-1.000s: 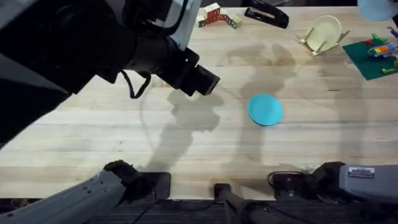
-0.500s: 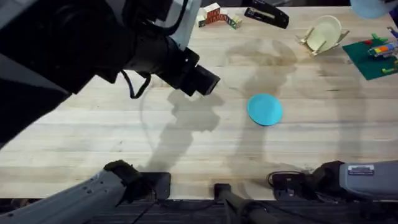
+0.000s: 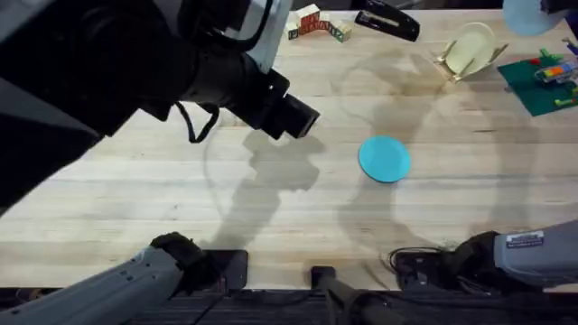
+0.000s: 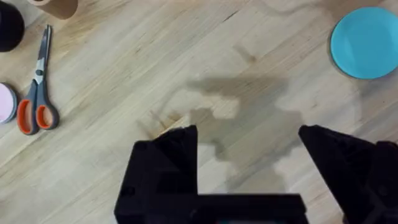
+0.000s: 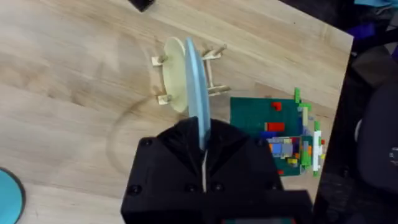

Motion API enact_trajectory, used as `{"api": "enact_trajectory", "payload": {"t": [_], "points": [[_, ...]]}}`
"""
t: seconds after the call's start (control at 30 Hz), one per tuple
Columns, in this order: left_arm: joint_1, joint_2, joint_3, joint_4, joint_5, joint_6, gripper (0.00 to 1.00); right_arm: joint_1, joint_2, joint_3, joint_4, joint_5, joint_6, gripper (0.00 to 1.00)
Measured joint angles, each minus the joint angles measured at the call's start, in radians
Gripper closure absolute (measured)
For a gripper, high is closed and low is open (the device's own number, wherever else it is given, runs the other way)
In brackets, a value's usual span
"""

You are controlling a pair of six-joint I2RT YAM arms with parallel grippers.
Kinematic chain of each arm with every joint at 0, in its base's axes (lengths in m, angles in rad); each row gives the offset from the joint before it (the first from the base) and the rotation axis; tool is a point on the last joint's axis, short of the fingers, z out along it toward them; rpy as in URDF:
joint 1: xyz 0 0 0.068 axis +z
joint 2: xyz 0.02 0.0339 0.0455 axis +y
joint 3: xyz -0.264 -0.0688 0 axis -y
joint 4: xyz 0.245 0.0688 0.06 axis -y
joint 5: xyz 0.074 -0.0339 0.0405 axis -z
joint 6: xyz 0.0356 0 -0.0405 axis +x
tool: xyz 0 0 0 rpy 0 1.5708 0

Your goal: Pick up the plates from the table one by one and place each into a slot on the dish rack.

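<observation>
teal plate (image 3: 385, 159) lies flat on the table (image 3: 298, 226), right of centre in the overhead view, nothing touching it. its edge also shows in the left wrist view (image 4: 365, 42) and the right wrist view (image 5: 9, 196).

pale blue plate (image 5: 198, 93) is held on edge, upright, by the right gripper (image 5: 204, 155), whose fingers are closed tight on its upper rim. in the overhead view this plate is a pale disc at the upper right corner (image 3: 527, 14).

dish rack (image 3: 465, 56) sits on the far right of the table with a cream-yellow plate (image 3: 473, 43) standing in it. in the right wrist view the blue plate lines up over the rack (image 5: 211, 68), alongside the cream plate (image 5: 175, 81); contact cannot be told.

left gripper (image 4: 247, 143) hangs over bare wood, fingers spread wide, holding nothing.

around: green baseplate with bricks (image 3: 545, 81) right of the rack; scissors (image 4: 35, 87) near a pink dish (image 4: 6, 102) in the left wrist view.
</observation>
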Motion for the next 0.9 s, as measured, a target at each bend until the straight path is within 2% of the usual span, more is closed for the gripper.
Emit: {"api": "enact_trajectory", "payload": {"t": [0.37, 0.9], "points": [[0.000, 0.000, 0.000, 0.000, 0.000, 0.000, 0.007, -0.010, 0.059, 0.000, 0.108, -0.025, 0.030, 0.972], [0.000, 0.000, 0.000, 0.000, 0.000, 0.000, 0.007, -0.010, 0.177, 0.000, 0.125, -0.033, 0.038, 0.972]]}}
